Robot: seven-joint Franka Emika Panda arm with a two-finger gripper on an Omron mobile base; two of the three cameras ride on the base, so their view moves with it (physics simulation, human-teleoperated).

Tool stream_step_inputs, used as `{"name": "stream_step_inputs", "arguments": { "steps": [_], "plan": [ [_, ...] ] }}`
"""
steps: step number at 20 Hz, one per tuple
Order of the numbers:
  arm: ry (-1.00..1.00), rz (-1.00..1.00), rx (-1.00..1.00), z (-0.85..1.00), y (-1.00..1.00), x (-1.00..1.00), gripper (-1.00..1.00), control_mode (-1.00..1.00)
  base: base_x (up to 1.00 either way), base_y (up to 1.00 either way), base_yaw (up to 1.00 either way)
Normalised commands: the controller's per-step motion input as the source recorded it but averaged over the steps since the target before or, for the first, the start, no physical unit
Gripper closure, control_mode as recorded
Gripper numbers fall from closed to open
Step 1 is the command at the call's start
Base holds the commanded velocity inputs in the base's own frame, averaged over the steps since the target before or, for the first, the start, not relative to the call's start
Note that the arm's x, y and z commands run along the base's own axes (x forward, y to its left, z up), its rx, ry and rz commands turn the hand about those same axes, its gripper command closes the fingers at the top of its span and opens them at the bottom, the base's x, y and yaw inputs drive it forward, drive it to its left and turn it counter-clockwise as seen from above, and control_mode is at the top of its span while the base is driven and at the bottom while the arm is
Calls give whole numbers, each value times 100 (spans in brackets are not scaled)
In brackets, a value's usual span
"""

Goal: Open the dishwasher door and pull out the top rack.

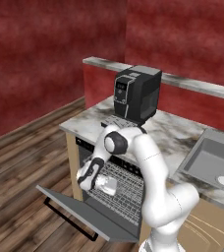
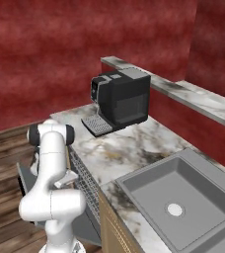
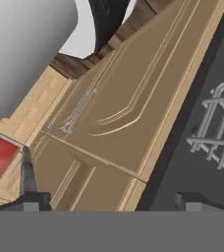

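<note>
Wire top rack [image 1: 121,189], centre-low, looked light, stiff, slide-mounted; grasp its front rail. Gripper [image 1: 86,181] stood open, empty.

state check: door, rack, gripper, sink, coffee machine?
dishwasher door: half open, slanting up from its hinge
top rack: still inside the dishwasher, not pulled out
gripper: at the rack front; open
sink: empty basin
coffee machine: upright on the counter
</note>
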Motion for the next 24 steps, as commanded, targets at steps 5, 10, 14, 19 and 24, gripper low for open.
{"name": "stream_step_inputs", "arguments": {
  "steps": [5, 10, 14, 19, 24],
  "plan": [
    [-1, 17, 0, -35, -47, 7, -100, -100, 0, 0, 0],
    [-10, 15, 0, -27, -39, 0, -100, -100, 0, 0, 0],
    [-22, 10, 2, -5, -1, 30, -100, -100, 0, 0, 0],
    [-24, 6, 11, 17, 0, 25, -100, -100, 0, 0, 0],
    [-21, 1, 10, -3, 0, 22, -100, -100, 0, 0, 0]
  ]
}}
